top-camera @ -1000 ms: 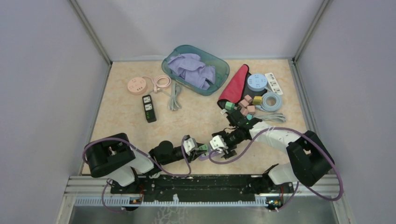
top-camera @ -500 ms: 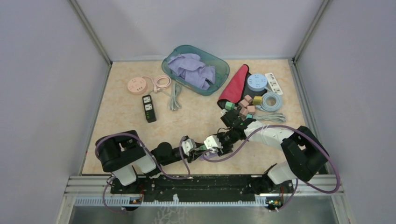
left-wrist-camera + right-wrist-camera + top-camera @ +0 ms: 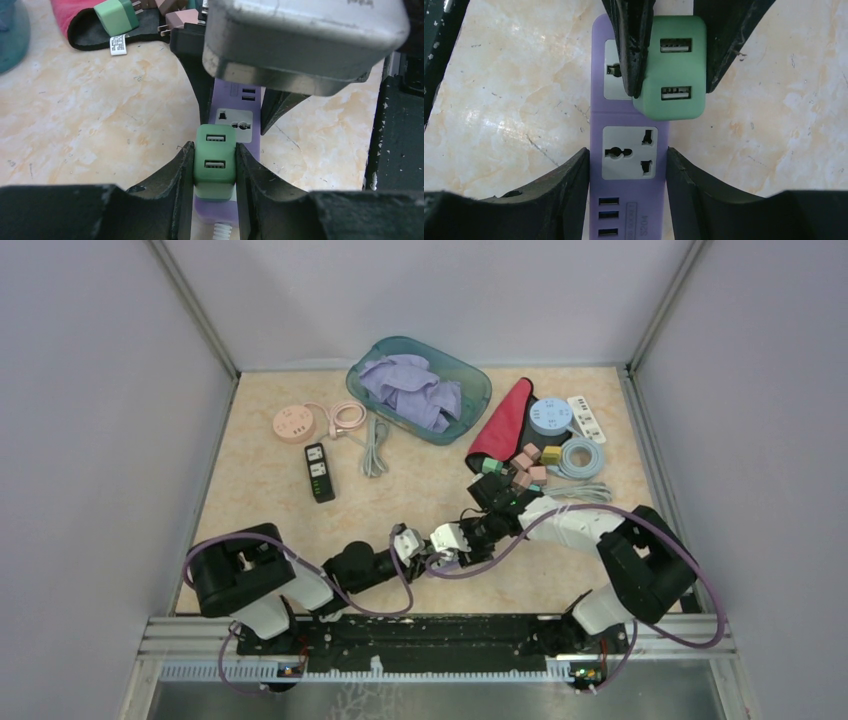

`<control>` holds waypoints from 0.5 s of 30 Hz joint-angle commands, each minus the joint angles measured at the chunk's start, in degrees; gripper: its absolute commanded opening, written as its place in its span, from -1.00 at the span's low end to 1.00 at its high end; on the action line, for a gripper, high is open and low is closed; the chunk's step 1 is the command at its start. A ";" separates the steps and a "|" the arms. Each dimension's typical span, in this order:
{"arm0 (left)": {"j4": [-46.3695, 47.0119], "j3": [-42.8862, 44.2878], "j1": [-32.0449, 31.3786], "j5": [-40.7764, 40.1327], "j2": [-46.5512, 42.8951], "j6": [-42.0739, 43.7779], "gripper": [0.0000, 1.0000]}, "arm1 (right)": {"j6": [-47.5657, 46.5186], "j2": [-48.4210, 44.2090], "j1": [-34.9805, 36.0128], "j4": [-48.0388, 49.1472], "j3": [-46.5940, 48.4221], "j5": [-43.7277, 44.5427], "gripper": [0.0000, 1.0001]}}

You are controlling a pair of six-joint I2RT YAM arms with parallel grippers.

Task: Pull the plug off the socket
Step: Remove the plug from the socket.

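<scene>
A green plug point(image 3: 215, 165) with two USB ports sits in a purple socket strip point(image 3: 629, 150) lying on the table near the front edge. My left gripper point(image 3: 214, 150) is shut on the plug, one finger on each side. From the opposite end, my right gripper point(image 3: 628, 155) is shut on the socket strip, its fingers against the strip's long sides by the empty outlet. In the top view the left gripper point(image 3: 412, 548) and right gripper point(image 3: 447, 540) meet nose to nose. The strip's white cable end point(image 3: 220, 231) shows below the plug.
At the back stand a teal basket point(image 3: 470, 375) of purple cloth, a pink round strip point(image 3: 294, 424), a black strip point(image 3: 319, 471), a red pouch point(image 3: 505, 420), a blue round strip point(image 3: 550, 416) and loose adapters point(image 3: 525, 465).
My right gripper has moved left up to the socket strip and closed on its sides. The left gripper has kept its hold on the green plug.
</scene>
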 commanded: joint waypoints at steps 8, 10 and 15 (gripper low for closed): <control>23.84 -5.31 2.67 13.66 2.65 -4.08 -0.99 | 3.33 3.26 2.31 -0.77 2.84 2.24 -1.00; 19.16 -3.11 2.54 11.95 3.32 -2.43 -0.99 | 3.90 3.37 2.40 -0.76 3.06 2.86 -1.00; 7.14 -0.25 0.52 -2.69 -0.40 3.49 -1.00 | 4.68 3.43 2.38 -0.41 3.16 3.76 -1.00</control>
